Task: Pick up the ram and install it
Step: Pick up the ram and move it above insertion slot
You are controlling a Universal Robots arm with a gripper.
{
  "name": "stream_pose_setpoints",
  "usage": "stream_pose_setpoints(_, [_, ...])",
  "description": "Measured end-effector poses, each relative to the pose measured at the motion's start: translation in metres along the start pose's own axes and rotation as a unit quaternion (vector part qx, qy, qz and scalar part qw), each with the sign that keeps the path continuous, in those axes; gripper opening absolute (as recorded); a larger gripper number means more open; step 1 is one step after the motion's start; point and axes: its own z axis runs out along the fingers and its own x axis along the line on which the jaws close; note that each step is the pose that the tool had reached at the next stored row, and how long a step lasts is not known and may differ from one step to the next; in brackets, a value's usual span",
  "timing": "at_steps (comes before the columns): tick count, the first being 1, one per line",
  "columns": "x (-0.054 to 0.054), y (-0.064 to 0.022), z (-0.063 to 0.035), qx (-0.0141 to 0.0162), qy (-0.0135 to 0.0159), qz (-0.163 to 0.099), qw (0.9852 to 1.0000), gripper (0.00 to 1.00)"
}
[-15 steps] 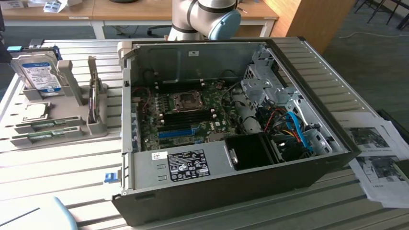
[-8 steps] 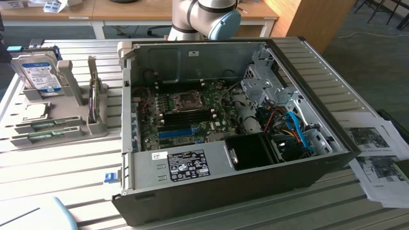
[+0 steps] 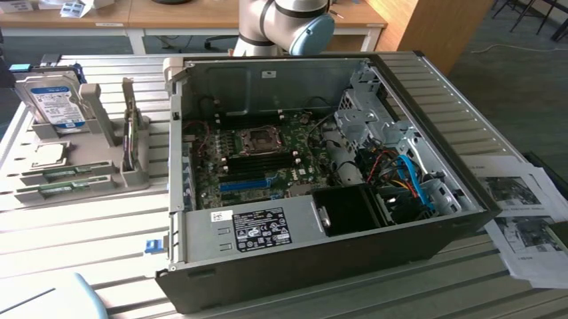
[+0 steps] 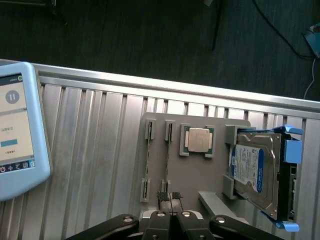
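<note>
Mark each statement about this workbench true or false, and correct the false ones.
1. The case lies open, its motherboard showing. True.
2. The hard drive sits inside the case. False: it stands in the grey holder beside the case.
3. The gripper is shut. True.
4. The ram is fitted in the motherboard. False: it lies in the holder.

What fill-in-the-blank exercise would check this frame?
1. The robot's black gripper is ___.
2. The grey plastic holder carries ___ thin green ram sticks.
3. One long motherboard slot inside the open black computer case is coloured ___.
Missing: shut; two; blue.
</note>
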Motion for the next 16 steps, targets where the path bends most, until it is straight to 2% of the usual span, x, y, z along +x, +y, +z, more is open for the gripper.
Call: stream_pose_setpoints(16, [0.0002,-0.0026,0.0005,0.0000,0.0000,0.000,1.0000,0.09])
